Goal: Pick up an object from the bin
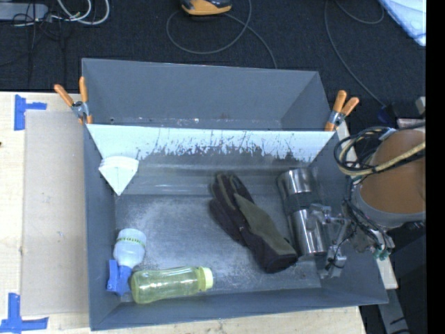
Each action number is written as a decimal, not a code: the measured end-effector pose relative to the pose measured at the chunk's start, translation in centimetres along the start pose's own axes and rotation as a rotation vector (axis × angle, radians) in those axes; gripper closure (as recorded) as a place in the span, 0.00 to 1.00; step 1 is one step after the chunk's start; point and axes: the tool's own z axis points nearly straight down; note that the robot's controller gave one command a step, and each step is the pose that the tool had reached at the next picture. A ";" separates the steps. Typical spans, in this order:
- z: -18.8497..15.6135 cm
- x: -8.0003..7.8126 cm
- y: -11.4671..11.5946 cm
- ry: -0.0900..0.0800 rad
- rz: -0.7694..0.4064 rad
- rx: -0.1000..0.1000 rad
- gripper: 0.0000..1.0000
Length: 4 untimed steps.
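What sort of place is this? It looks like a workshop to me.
Most likely a robotics lab test bench. A robot arm puts its pincer into a grey metal bin of odd items, among them a dark glove and a yellowish bottle. Loose cables trail over the floor behind.

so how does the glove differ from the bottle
The glove is dark, black with an olive patch; the bottle is clear yellow-green. The glove looks soft and crumpled, the bottle smooth and cylindrical. The glove lies slantwise in the middle, the bottle along the front wall at the left. Both lie flat on the floor of the bin.
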 end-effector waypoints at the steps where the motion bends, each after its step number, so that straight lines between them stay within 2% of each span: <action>1: -0.4 -0.2 0.0 -0.005 -0.004 0.002 0.00; 2: 3.0 -1.6 3.1 -0.007 -0.083 0.001 0.00; 3: 5.5 -2.4 5.8 -0.001 -0.277 0.001 0.00; 4: 5.9 -3.4 6.8 -0.007 -0.692 0.002 1.00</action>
